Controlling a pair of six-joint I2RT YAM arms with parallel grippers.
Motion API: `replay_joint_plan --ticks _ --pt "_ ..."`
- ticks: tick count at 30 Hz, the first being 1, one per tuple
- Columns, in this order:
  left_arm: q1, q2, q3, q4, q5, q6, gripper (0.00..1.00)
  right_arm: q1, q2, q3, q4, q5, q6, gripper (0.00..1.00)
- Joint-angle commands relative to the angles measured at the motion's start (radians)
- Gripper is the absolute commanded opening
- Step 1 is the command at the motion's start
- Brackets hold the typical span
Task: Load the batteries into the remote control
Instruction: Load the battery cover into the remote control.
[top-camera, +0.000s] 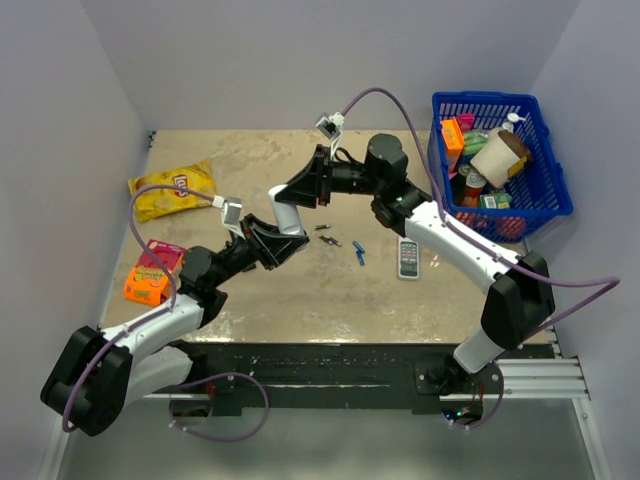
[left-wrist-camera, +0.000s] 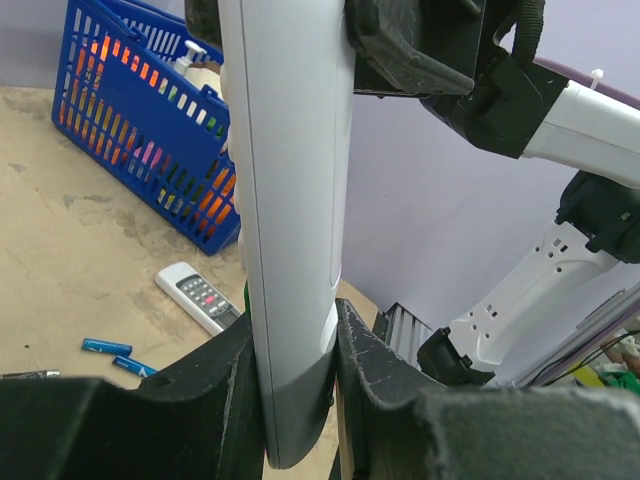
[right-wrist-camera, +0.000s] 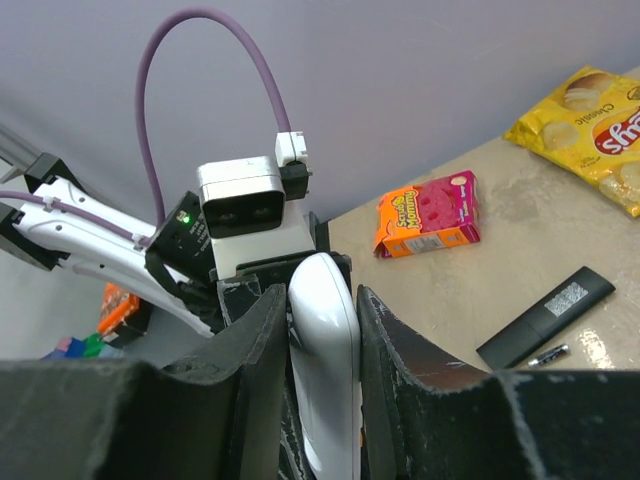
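Note:
The remote control, a slim white bar, hangs above the table's middle between my two arms. My left gripper is shut on its lower end; in the left wrist view the remote control rises from between the black fingers of the left gripper. My right gripper clasps the other end. In the right wrist view its fingers press both sides of the remote control, so the right gripper is shut on it. The batteries lie on the table; a thin green sliver beside the remote cannot be identified.
On the table lie a grey-white buttoned remote, blue cells and dark cells. A blue basket of items stands back right. A chips bag and an orange box sit left. A black remote lies below.

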Motion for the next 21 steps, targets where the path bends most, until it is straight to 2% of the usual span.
replay_joint_plan --ticks 1,4,5,6,8,9,12,16,21 --pt "-0.006 -0.002 0.040 0.111 0.016 0.033 0.00 0.007 0.001 -0.020 0.057 -0.035 0.014 0.00" --pt "-0.006 0.001 0.040 0.115 0.023 0.033 0.00 0.007 -0.002 -0.013 0.055 -0.031 0.003 0.01" --pt "-0.006 0.001 0.043 0.115 0.024 0.033 0.00 0.007 -0.005 -0.008 0.045 -0.028 -0.003 0.11" --pt "-0.006 0.004 0.042 0.115 0.026 0.033 0.00 0.007 -0.008 0.000 0.035 -0.024 -0.018 0.36" --pt "-0.006 0.001 0.043 0.112 0.026 0.034 0.00 0.008 -0.022 0.006 0.011 -0.002 -0.027 0.52" --pt "-0.006 0.001 0.045 0.106 0.021 0.034 0.00 0.008 -0.029 0.023 -0.004 0.005 -0.049 0.65" --pt "-0.006 -0.004 0.047 0.078 0.010 0.045 0.00 0.008 -0.060 0.056 -0.086 0.072 -0.095 0.79" --pt "-0.006 -0.007 0.048 0.052 -0.002 0.052 0.00 0.008 -0.118 0.067 -0.175 0.226 -0.161 0.82" --pt "-0.006 -0.024 0.077 -0.093 -0.048 0.111 0.00 0.008 -0.196 0.040 -0.213 0.372 -0.199 0.85"
